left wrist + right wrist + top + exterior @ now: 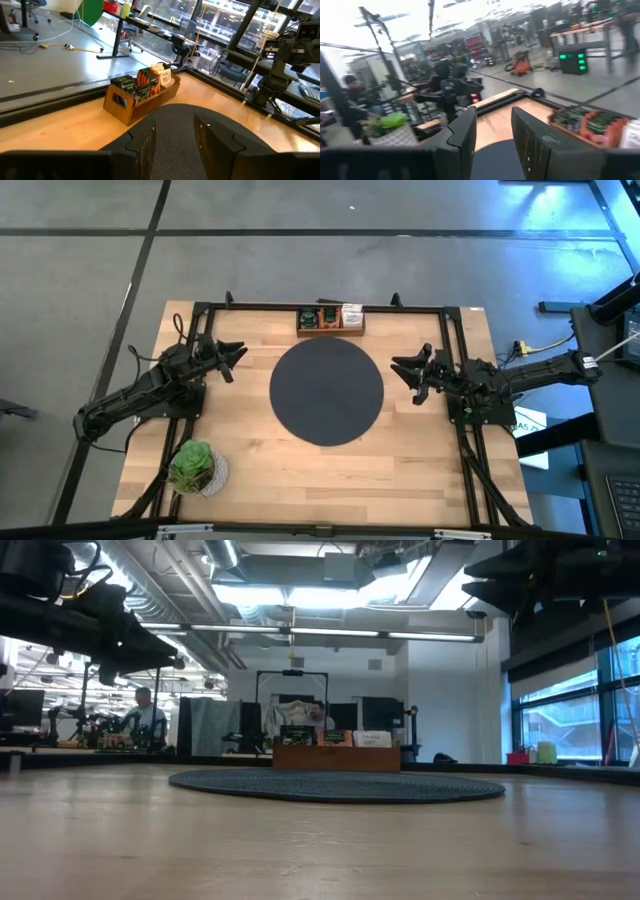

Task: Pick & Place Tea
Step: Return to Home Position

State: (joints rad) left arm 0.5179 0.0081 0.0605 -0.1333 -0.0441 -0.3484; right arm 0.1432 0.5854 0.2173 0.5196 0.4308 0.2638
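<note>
Tea packets (335, 315) sit in the wooden organizer (330, 332) — left gripper (237, 361) and right gripper (406, 379) hang empty, fingers parted — only parking the arms seems left.

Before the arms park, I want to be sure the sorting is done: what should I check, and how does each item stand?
1. Mat free of tea: ok, none shows on it.
2. Tea in the organizer: ok, packets stand inside.
3. Left gripper empty: ok, open, beside the mat.
4. Right gripper empty: ok, open, beside the mat.
5. Plant clear of both grippers: ok.
6. Home pose reached: cannot tell.
</note>
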